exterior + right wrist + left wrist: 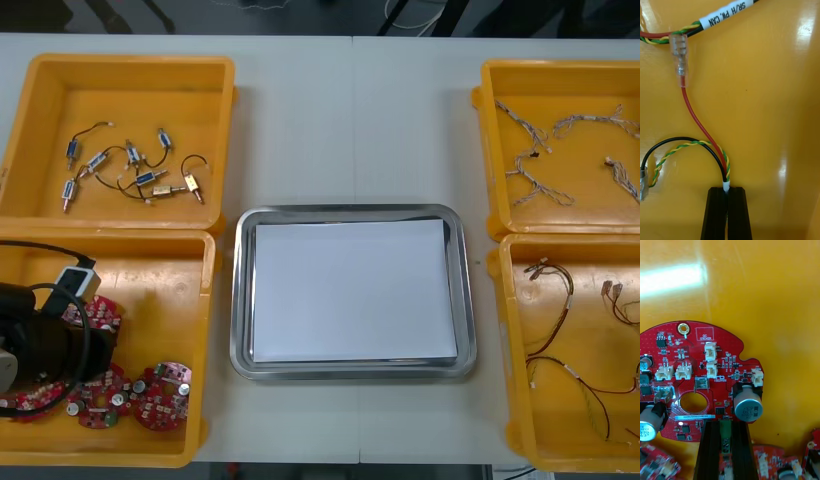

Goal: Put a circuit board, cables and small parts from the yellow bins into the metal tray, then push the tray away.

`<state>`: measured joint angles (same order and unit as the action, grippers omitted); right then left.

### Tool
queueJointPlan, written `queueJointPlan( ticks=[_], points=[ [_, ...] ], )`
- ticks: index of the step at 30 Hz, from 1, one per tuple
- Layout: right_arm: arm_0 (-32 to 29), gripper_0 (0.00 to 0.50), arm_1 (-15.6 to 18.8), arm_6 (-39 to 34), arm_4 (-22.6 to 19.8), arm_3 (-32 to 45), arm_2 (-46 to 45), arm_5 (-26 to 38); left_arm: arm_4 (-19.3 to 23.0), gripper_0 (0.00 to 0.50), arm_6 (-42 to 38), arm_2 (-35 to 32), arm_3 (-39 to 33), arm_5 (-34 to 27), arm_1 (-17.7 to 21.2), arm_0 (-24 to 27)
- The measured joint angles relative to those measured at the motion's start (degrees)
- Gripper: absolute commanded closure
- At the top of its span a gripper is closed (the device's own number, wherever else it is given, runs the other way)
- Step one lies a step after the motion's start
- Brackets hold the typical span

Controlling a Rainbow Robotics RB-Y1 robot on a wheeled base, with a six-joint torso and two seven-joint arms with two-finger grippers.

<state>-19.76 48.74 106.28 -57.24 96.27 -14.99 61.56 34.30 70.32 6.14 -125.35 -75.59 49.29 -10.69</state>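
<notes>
Left gripper (725, 424): down in the near-left yellow bin (160, 300), pinching a round red circuit board (711, 388) by the green block (725, 432) at its edge. You are holding a light, stiff, fragile item. The edge is the right place to hold it, since the tall capacitor (748, 407) just beside one finger and the white sockets would not take pressure. A hold this close to the rim may let the board pivot, so lift it level. Spare boards (160, 395) lie close by in that bin.

Far-left yellow bin (195, 95): small metal parts (135, 170) on thin leads, loosely tangled. Expect one to drag a neighbour along.

Metal tray (240, 300): at the middle of the worktop (350, 120) between the bins, white inside, nothing loaded yet.

Far-right yellow bin (570, 165): pale cables (535, 180), limp and twisted.

Near-right yellow bin (580, 330): loose wiring (585, 385), thin and sprawling.

Right gripper (727, 189): pressed together on a red and yellow cable (702, 125) at the white band (726, 185) where its strands join, low over a bin floor; judging by the cable, this is the near-right bin. You have a soft, light item that will dangle. The band is the sound hold because it gathers every strand. Watch the clear-sleeved terminal (679, 52), which may snag on the labelled cable lying against it.
</notes>
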Motion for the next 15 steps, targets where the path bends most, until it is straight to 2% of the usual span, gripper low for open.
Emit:
queueJointPlan(
  ticks=[3, 7, 15],
  points=[
    [0.0, 0.5, 0.1, 0.2, -0.1, 0.5, -0.1, 1.1, 2.7, 0.5, 0.0, -2.6, -0.7, -4.4, 0.0, 2.0],
    [-0.1, 0.5, 0.2, 0.7, -0.4, 3.3, -1.4, 6.0, 5.3, 0.5, 0.0, -5.9, -1.9, -10.3, 0.0, 5.1],
    [-0.3, 0.5, 0.4, 0.7, -1.4, 12.0, -8.4, 14.8, 6.4, 0.5, 0.0, -10.8, -7.0, -23.9, 0.0, 10.3]
  ],
)
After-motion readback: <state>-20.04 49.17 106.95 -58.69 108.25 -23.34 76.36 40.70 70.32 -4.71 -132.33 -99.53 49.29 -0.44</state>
